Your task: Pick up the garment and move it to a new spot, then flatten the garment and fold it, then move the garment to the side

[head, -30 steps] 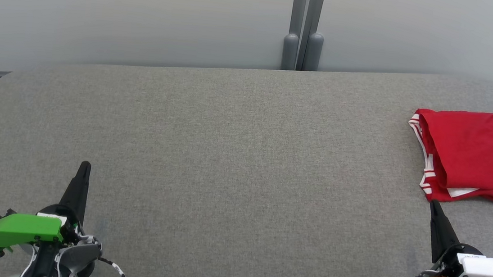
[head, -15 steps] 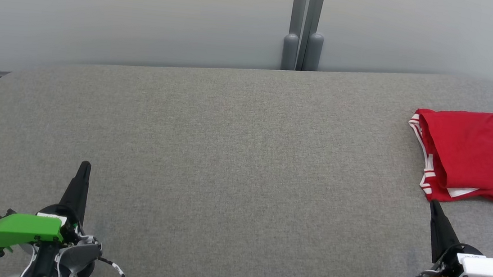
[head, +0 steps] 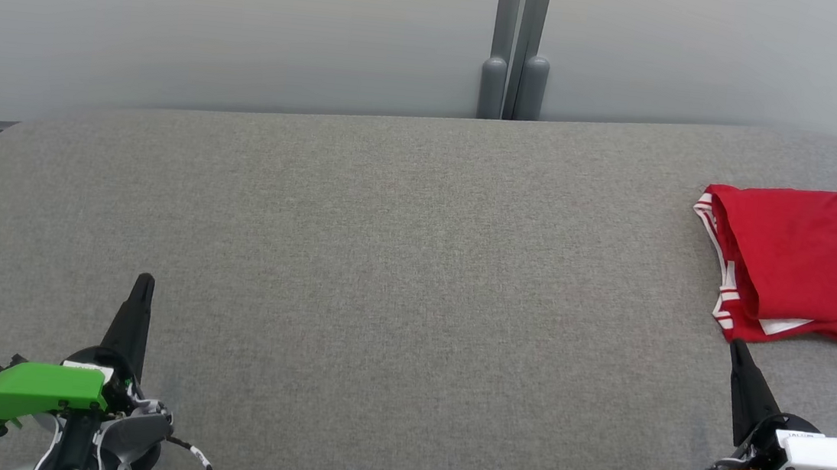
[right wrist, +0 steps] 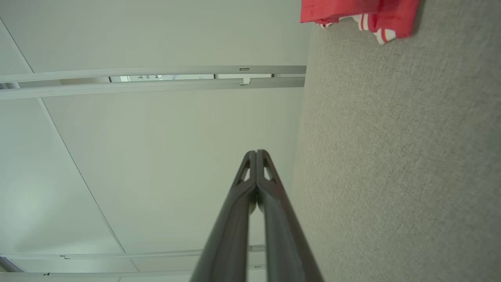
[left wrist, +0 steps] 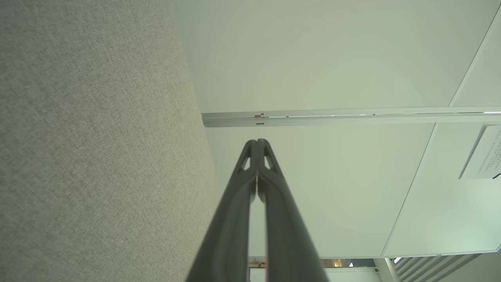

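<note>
Folded red garment (head: 807, 265) lies at the grey surface's (head: 415, 265) right end. Left hand (head: 144, 281) and right hand (head: 734, 346) both clenched, empty.

- Bright, even, soft light all over.
- Shadows faint: thin one under garment (head: 808, 257) edge.
- Head view sharp, wall (head: 217, 16) hazy.
- Wrist views: greenish tint, fingers (left wrist: 235, 223) soft near btm, slight wide-angle bend.

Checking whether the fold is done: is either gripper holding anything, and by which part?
Nothing is held. The left gripper and right gripper are shut and empty; the folded red garment lies apart on the grey table.
</note>
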You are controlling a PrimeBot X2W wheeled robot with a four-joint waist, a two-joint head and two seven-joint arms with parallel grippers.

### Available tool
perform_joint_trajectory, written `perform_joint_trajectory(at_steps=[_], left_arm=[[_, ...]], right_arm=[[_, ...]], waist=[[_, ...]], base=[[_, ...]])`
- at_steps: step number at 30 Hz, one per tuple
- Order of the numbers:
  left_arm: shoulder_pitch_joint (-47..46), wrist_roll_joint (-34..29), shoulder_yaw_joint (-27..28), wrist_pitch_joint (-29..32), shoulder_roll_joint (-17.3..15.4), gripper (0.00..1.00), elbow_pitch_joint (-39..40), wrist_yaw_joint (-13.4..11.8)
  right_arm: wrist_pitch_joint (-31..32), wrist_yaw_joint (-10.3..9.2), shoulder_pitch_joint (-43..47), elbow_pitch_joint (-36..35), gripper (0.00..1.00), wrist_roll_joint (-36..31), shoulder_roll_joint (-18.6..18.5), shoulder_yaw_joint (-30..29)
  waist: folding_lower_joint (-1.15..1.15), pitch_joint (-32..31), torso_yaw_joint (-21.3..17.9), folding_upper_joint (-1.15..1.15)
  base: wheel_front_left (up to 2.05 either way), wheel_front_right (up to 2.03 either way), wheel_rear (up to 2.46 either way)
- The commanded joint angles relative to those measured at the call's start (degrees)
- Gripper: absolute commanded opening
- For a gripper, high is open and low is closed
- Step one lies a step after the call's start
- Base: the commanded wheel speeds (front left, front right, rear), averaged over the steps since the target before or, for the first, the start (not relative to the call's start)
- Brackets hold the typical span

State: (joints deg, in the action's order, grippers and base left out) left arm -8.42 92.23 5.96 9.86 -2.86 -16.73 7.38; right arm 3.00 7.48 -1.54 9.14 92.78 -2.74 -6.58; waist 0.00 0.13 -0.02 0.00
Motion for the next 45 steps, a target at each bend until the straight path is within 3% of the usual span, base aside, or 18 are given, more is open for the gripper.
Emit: perform_joint_trajectory(at_steps=[1, 45], left_arm=[[-0.79, -0.01, 0.19, 0.03, -0.01, 0.0, 0.23, 0.24], [-0.79, 0.0, 0.19, 0.02, -0.01, 0.0, 0.23, 0.24]], right_arm=[[0.1, 0.02, 0.45, -0.19, 0.0, 0.34, -0.26, -0.1], [0.1, 0.02, 0.45, -0.19, 0.0, 0.34, -0.26, -0.09]], waist=[[0.0, 0.0, 0.0, 0.0], [0.0, 0.0, 0.0, 0.0]], base=[[0.0, 0.0, 0.0], [0.0, 0.0, 0.0]])
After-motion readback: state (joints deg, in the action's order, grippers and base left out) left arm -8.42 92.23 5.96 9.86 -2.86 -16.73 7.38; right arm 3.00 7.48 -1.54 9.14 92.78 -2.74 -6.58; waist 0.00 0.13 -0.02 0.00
